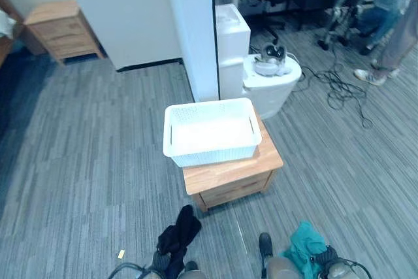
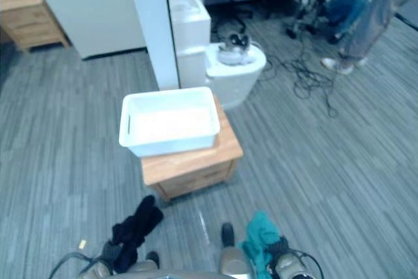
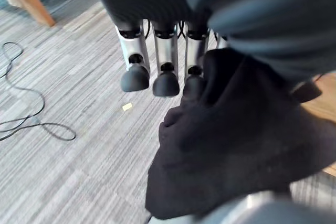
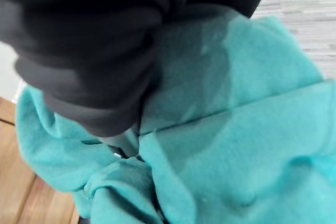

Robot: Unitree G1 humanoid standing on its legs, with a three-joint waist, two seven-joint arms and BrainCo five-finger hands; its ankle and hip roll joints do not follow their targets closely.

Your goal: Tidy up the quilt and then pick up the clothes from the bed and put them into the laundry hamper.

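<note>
Counting items: one white hamper [image 1: 211,131], two garments, two hands. Hamper sits on a low wooden tabletop [image 1: 235,170], centre of frame, nothing visible inside. Black garment [image 1: 177,236] hangs at lower centre-left from the left hand [image 3: 157,51]; its fingers [image 3: 135,77] point down nearly straight beside the cloth, and they clamp it. Teal garment [image 1: 305,247] at lower right is bunched over the right hand [image 1: 330,257]; fingers closed on it. Behind the hamper stand a white partition [image 1: 196,27], one white cabinet [image 1: 232,47] and a round white unit [image 1: 271,83]. One wooden nightstand [image 1: 60,29] upper left. Persons [image 1: 385,11] upper right.
</note>
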